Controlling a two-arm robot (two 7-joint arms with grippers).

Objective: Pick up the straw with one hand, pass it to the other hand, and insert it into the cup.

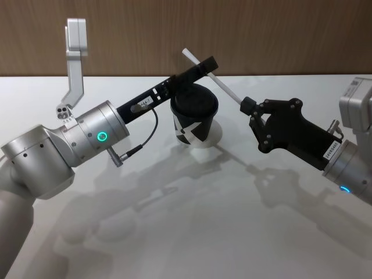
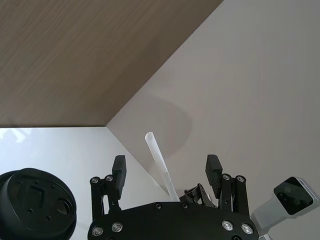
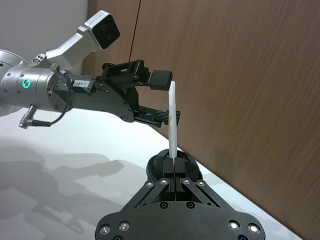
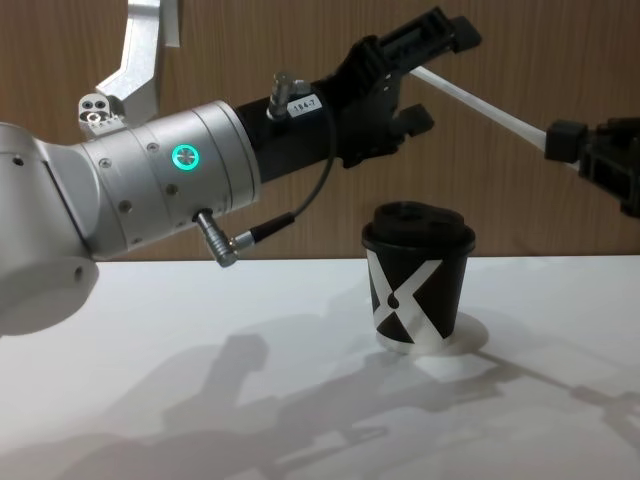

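Right gripper (image 1: pixel 244 106) pinches the straw (image 1: pixel 224 88) at its low end, so left gripper (image 2: pixel 166 167), spread wide around it above the cup (image 4: pixel 415 290), should imo clamp squarely before any release.

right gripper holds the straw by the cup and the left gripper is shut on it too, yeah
No. The left gripper is open: the left wrist view shows its fingers apart either side of the straw. The right gripper does hold it, by the cup.
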